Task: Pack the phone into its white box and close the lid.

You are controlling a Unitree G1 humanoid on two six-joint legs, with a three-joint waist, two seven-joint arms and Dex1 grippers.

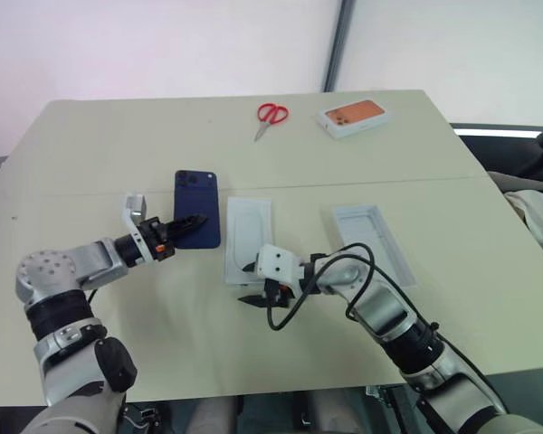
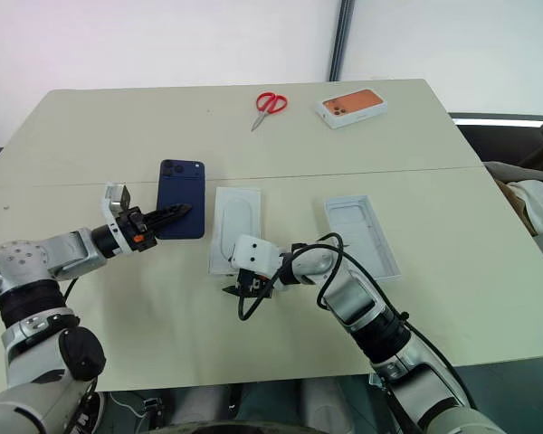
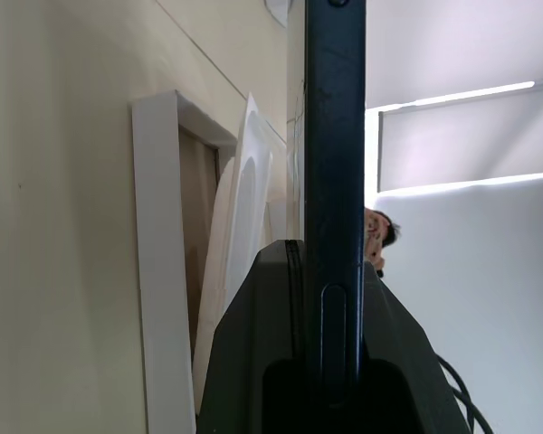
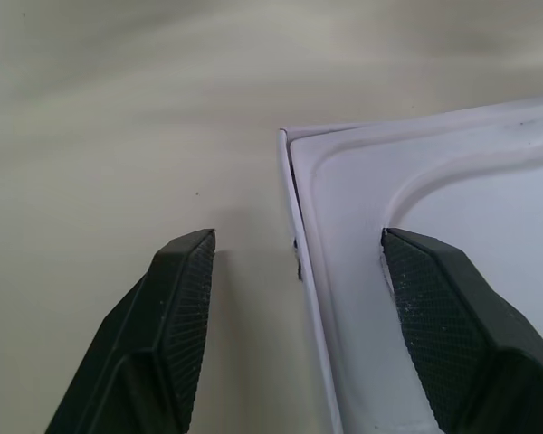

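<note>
We see the left gripper [image 1: 192, 222] clamped on the edge of the phone [image 1: 197, 206], holding it just left of the white box [image 1: 247, 240]. The right gripper [image 4: 294, 262] is partly open, straddling that box's near corner, gripping nothing. The lid [image 1: 372, 242] lies right of the box, open side up.

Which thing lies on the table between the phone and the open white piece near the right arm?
The white box, with the flat white insert in it, lies between the phone and the lid, as the right eye view shows.
</note>
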